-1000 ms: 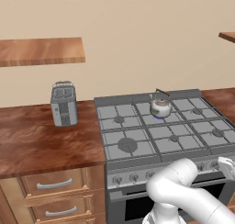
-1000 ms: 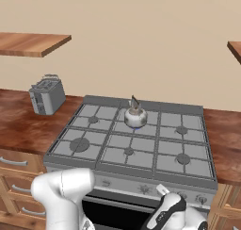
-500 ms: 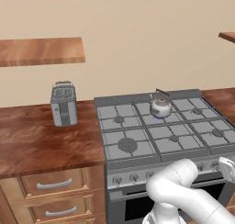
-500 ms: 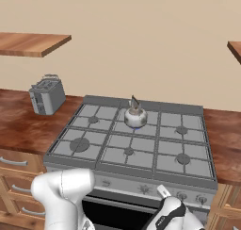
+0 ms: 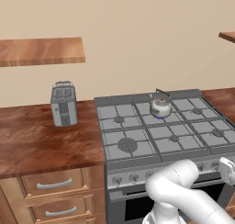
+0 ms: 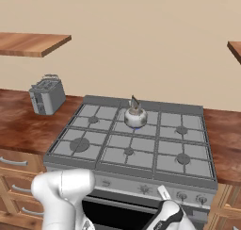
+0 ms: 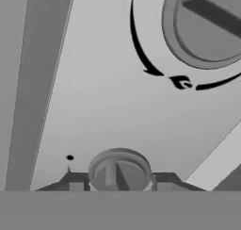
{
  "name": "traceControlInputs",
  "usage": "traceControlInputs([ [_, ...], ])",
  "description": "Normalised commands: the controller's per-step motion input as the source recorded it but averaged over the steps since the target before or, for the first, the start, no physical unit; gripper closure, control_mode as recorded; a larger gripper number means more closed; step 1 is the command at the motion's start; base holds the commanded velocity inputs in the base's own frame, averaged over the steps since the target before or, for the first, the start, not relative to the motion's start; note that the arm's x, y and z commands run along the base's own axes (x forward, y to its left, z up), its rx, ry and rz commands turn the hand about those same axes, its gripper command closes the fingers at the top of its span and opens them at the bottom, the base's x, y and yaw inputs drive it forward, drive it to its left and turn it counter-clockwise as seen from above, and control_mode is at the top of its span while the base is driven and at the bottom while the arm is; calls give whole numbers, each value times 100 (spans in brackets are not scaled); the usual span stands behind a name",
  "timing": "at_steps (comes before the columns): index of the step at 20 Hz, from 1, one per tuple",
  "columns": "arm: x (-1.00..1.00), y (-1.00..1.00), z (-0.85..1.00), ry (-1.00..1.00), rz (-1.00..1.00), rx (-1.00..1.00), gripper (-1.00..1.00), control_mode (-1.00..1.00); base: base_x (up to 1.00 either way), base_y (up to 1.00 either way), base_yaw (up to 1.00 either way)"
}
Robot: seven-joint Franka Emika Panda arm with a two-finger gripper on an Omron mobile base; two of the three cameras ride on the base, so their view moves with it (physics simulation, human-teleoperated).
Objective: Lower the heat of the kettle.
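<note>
jaws: narrow, finger tips (image 7: 75, 181) flank a stove knob (image 7: 119, 170), one on each side; touching or just clear, cannot tell
gripper: (image 7: 119, 181) pressed up at the stove's front panel (image 7: 94, 83), low at the front right of the stove (image 5: 160, 140); hand (image 5: 226, 169) seen at the right edge of the left base view
shelf: (image 5: 41, 51) wood, on the wall, upper left
toaster: (image 5: 63, 103) boxy silver, on the counter (image 5: 41, 145), well left of the stove
drawers: (image 5: 53, 184) under the counter, curved metal handles
stove: grey, six burners, knob row along the front
kettle: (image 5: 160, 106) small, shiny, dark arched handle; on the middle back burner, upright; bluish glow under it; also at (image 6: 135, 116)
arm: (image 5: 183, 191) white, bends down in front of the stove, well apart from the kettle
second knob: (image 7: 207, 21) larger in the hand view, top right, dark curved scale mark around it
</note>
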Motion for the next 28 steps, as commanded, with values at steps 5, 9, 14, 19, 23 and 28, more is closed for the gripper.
traceControlInputs([
  [5,-1,-15,11,0,-19,15,100,-100,0,0,0],
  [9,-1,-17,14,0,-20,15,100,-100,0,0,0],
  [14,-3,-19,11,0,-20,19,100,-100,0,0,0],
  [19,-8,-19,3,0,-18,24,100,-100,0,0,0],
  [23,-14,-23,0,0,-15,29,100,-100,0,0,0],
  [28,-20,-27,0,-2,-12,33,100,-100,0,0,0],
])
